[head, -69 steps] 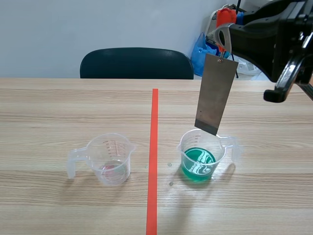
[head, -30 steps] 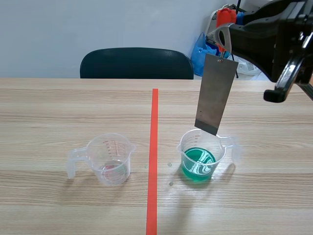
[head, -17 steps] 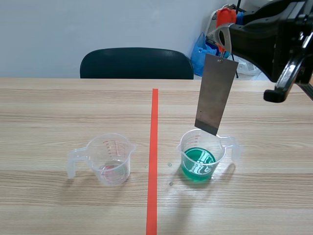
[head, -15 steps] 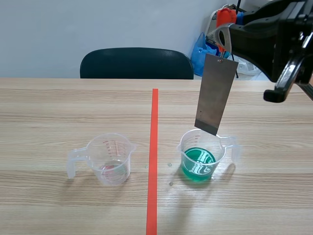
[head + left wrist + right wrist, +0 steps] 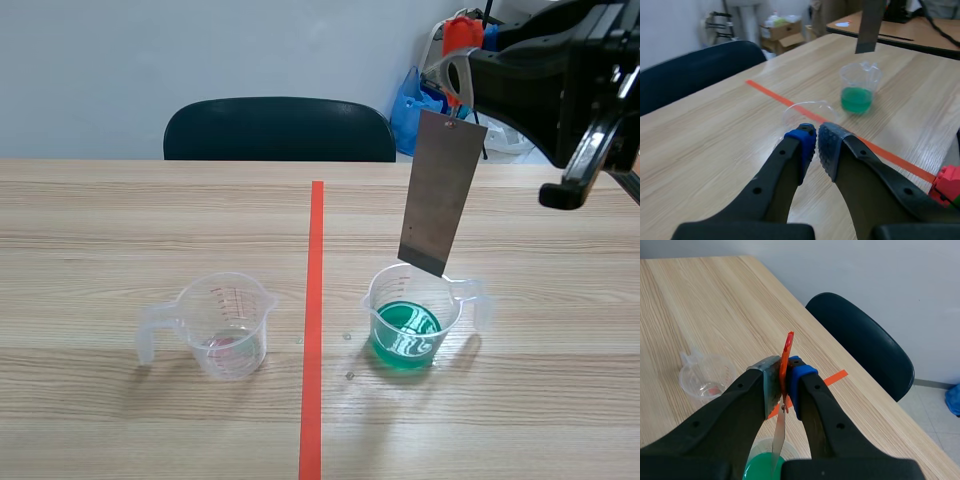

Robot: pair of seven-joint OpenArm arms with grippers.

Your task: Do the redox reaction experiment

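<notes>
A grey metal sheet point(image 5: 441, 193) hangs upright from my right gripper point(image 5: 456, 84), which is shut on the orange-red tab point(image 5: 786, 357) at the sheet's top. The sheet's lower edge point(image 5: 779, 440) sits just above the rim of a clear beaker holding green liquid point(image 5: 408, 328), right of the tape line. A second clear beaker point(image 5: 224, 324) with a faint red trace stands left of the line. My left gripper point(image 5: 816, 141) is out of the scene view; it is shut on nothing, and the emptier beaker point(image 5: 808, 111) stands just ahead of it, with the green beaker point(image 5: 858, 89) beyond.
A dark chair point(image 5: 279, 129) stands at the table's far edge, with a blue bag point(image 5: 411, 106) behind it to the right. A red block point(image 5: 948, 182) lies beside my left gripper. Another table with boxes point(image 5: 781, 31) stands in the background.
</notes>
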